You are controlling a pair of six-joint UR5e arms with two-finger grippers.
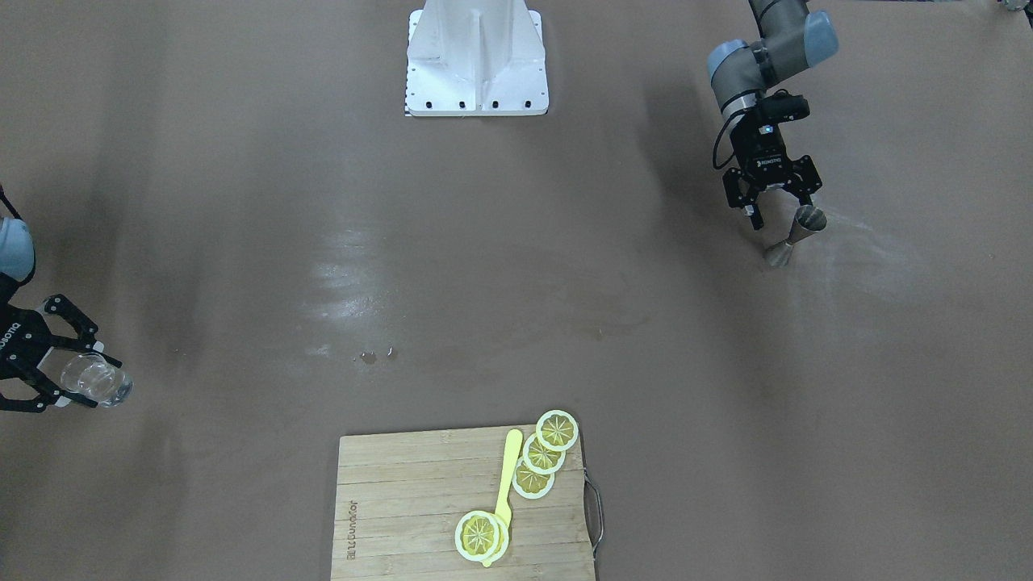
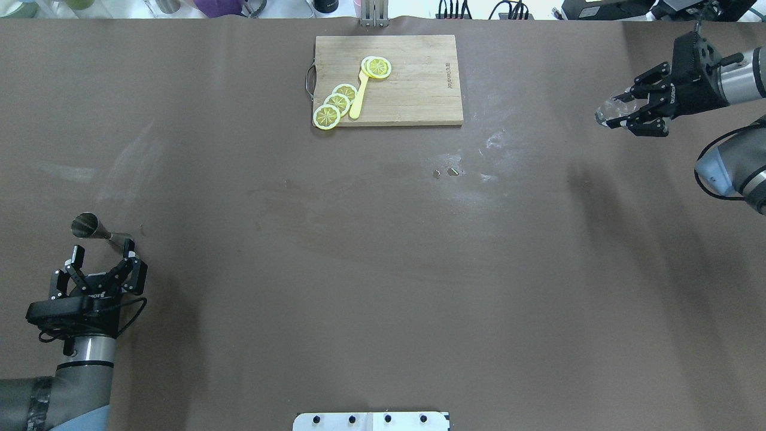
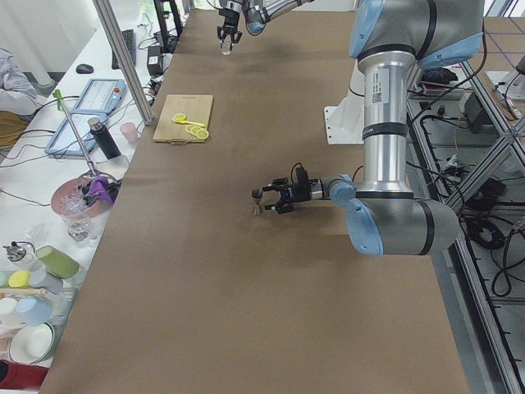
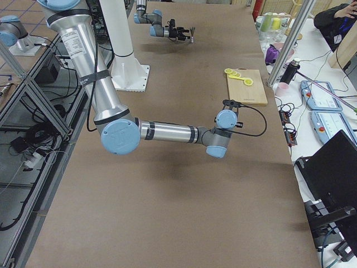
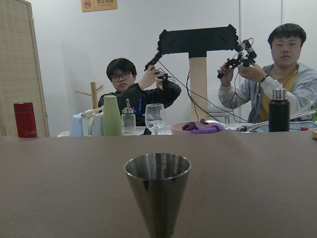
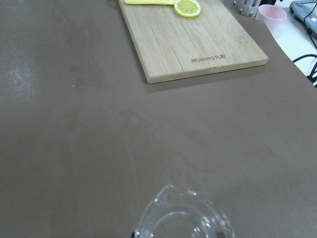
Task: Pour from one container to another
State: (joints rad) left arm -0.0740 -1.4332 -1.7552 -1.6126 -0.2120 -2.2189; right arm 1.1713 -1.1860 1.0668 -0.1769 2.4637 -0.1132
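Well right of the board, my right pincer pinches the cup, ready to carry. Well left of it, the jigger stands upright on the surface; my left pincer waits spread just behind, likely to steady it.

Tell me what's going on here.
Two robot arms are setting up a pour. The right gripper holds a glass cup at one end of the table. At the other end, the left gripper is open just behind a steel jigger, which stands ungripped on the table. Cup and jigger are far apart, so no pouring is under way.
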